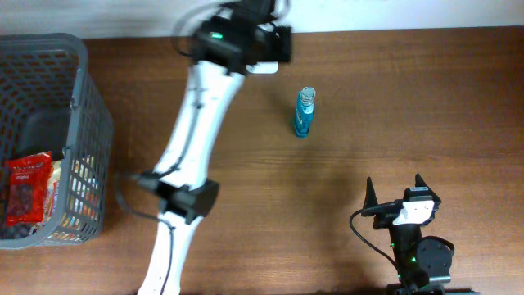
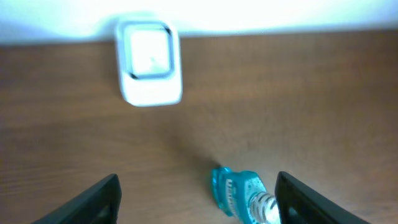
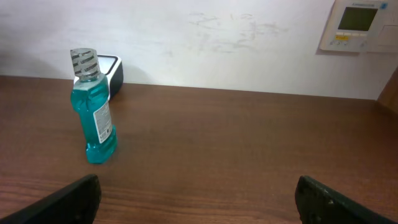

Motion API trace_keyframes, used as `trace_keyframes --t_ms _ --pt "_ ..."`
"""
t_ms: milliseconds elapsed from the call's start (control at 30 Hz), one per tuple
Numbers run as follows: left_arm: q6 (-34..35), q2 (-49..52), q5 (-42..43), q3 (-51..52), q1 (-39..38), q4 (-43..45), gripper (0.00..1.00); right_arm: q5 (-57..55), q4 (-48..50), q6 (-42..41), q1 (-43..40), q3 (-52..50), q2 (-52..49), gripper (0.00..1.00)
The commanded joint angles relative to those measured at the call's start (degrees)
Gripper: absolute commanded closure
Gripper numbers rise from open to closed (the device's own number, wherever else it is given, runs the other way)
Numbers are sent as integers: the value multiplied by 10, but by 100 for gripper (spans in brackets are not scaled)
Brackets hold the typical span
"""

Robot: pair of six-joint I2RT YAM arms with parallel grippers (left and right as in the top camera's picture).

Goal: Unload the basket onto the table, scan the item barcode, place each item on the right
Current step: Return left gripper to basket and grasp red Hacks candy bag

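– While the mouthwash bottle (image 1: 304,113) stands upright, where is it?
– About one o'clock from the table's centre. The left gripper (image 2: 198,178), at twelve o'clock, gapes empty. The right gripper (image 3: 198,182), between three and four o'clock, is spread wide, holding nothing.

A mock shop checkout rigged in a plain, office-like room: a grey mesh shopping basket (image 1: 97,123) of packaged goods (image 1: 27,190) at one end of a wood-grain table (image 1: 393,98); a white barcode scanner (image 2: 149,65) beside the bare white wall (image 3: 217,43); a wall-mounted control panel (image 3: 357,25) with a small display.
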State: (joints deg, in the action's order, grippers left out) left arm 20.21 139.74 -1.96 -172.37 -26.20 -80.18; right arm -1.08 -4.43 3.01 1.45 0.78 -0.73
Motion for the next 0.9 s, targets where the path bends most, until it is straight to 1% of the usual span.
trace_keyframes --t_ms 0,33,100,133,167,200,233,267,367,400,500,533,600,733,867 --pt "-6 -120 -9 -14 66 -35 9 -5 -2 -5 -3 -5 4 2" --pt "-6 -136 -9 -14 82 -46 7 -5 -2 -5 -3 -5 4 2" --pt "-6 -188 -16 -14 151 -94 4 -5 -2 -5 -3 -5 4 2" --pt "-5 -206 -32 -14 188 -120 1 -5 -2 -5 -3 -5 4 2" --pt "1 -217 -49 -14 215 -138 1 -5 -2 -5 -3 -5 4 2" --pt "25 -228 -83 -14 262 -165 1 -5 -2 -5 -3 -5 4 2" --pt "10 -233 -82 -10 309 -165 1 -5 -2 -5 -3 -5 4 2" --pt "11 -234 -82 -10 345 -165 1 -5 -2 -5 -3 -5 4 2" --pt "11 -233 -79 2 418 -165 1 -5 -2 -5 -3 -5 4 2" --pt "11 -233 -66 19 448 -165 1 -5 -2 -5 -3 -5 4 2" --pt "-18 -233 -26 87 507 -165 1 -5 -2 -5 -3 -5 4 2" --pt "-30 -233 -20 126 529 -165 1 -5 -2 -5 -3 -5 4 2" --pt "-30 -234 -19 203 562 -165 1 -5 -2 -5 -3 -5 4 2" --pt "-30 -234 -22 327 588 -158 1 -5 -2 -5 -3 -5 4 2" --pt "-30 -234 -66 459 609 -111 1 -5 -2 -5 -3 -5 4 2"
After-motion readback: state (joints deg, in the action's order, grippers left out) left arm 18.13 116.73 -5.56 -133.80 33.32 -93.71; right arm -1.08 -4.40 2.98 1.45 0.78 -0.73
